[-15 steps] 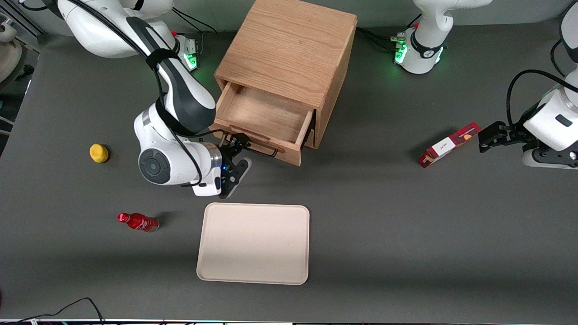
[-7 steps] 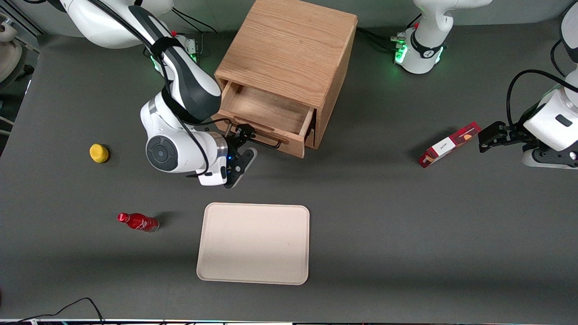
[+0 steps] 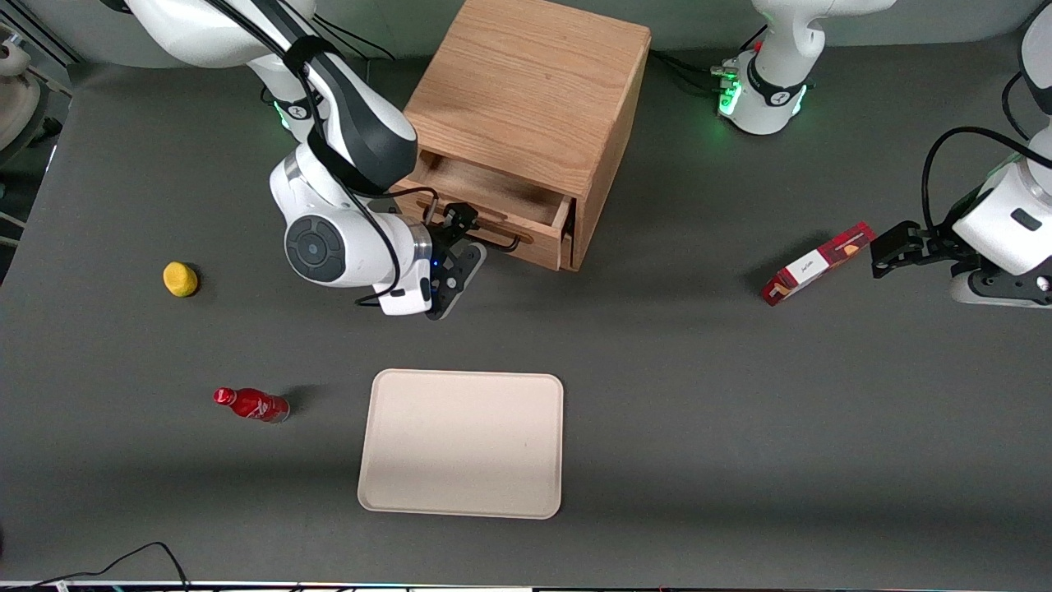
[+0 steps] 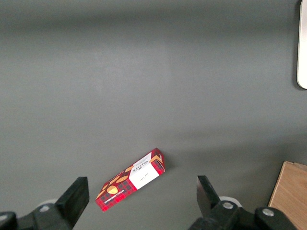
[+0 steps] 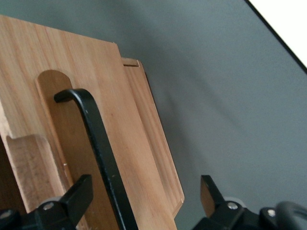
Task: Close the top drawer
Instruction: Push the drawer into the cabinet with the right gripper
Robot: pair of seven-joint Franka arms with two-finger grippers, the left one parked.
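While the top drawer (image 3: 501,215) stands partly out of the oak cabinet (image 3: 526,99) at the bench's (image 3: 740,427) edge farthest from the front camera, only a narrow strip of its inside showing, the job reads as well along but not done. Tool (image 3: 457,256) on the move right at the drawer front, at the end of it toward the working arm's end of the bench, fingers spread wide and holding nothing (the black wire handle (image 5: 98,143) runs between them in the wrist view, ungripped, as far as can be told). Drawer front's long axis lies across the push; cabinet sits just past the tool, away from the front camera. Remaining travel likely a straight shove into the cabinet. Off-centre contact could skew the drawer.
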